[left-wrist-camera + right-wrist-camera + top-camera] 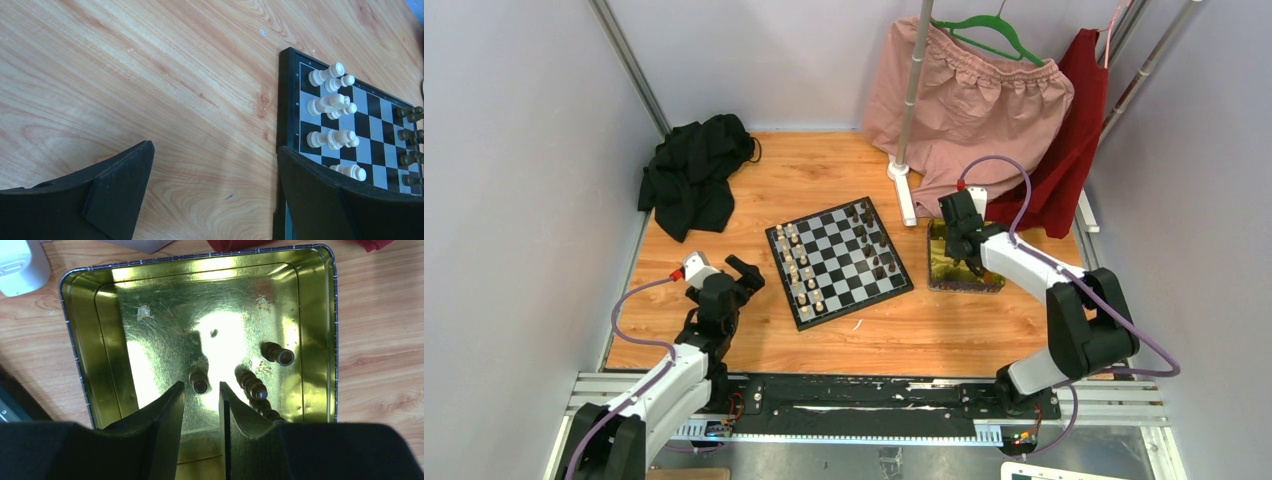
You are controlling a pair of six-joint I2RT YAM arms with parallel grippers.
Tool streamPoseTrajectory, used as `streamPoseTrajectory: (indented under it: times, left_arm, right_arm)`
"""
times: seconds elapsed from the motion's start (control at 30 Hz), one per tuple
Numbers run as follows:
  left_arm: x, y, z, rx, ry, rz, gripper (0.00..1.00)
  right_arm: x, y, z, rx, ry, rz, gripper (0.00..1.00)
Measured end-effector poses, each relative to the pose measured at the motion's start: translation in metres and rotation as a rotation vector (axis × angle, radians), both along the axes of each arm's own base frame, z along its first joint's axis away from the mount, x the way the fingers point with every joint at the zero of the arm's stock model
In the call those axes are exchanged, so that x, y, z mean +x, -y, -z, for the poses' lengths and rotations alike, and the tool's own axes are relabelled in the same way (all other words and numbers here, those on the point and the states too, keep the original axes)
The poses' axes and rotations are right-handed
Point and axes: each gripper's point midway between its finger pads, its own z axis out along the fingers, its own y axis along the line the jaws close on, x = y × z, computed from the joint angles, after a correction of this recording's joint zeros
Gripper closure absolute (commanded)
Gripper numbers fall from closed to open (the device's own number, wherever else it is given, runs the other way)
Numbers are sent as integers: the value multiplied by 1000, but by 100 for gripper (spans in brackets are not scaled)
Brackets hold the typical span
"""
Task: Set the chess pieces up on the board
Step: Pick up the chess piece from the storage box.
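Note:
The board (849, 268) lies at the table's middle, with cream-white chess pieces (799, 270) along its left side and dark brown ones (871, 245) along its right. My left gripper (732, 277) hovers wide open over bare wood just left of the board (285, 100). Its wrist view shows white pieces (330, 105) and dark ones (410, 135). My right gripper (964, 262) reaches down into the yellow tin (944, 280). Its jaws (201, 386) are partly open and empty. One dark piece (199, 381) stands just beyond the tips, and three more (252, 384) (278, 354) lie to the right.
A black cloth (694, 175) is bunched at the back left. A pink garment (969, 105) and a red one (1074, 150) hang at the back right by a white stand (904, 190). The stand's foot (17, 265) sits close to the tin's rim (80, 340).

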Motion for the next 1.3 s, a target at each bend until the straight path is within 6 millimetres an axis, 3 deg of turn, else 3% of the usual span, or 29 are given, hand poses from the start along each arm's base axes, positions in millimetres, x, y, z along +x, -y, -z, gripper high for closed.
streamPoseTrajectory:
  times: [0.47,0.57,0.67,0.87,1.03,1.3]
  left_arm:
    - [1,0,1,1,-2,0,0]
    - [1,0,1,1,-2,1,0]
    - [1,0,1,1,-2,1,0]
    - [1,0,1,1,-2,0,0]
    - [1,0,1,0,-2,1,0]
    - [1,0,1,0,-2,1,0]
  right_arm:
    - [6,4,30,31,-68,13,67]
    - [6,5,32,36,-75,17,77]
    - [7,6,33,43,-74,21,98]
    - [8,4,33,52,-69,19,100]
    - [8,2,24,71,-48,10,100]
    - [11,-10,-15,137,52,-44,100]
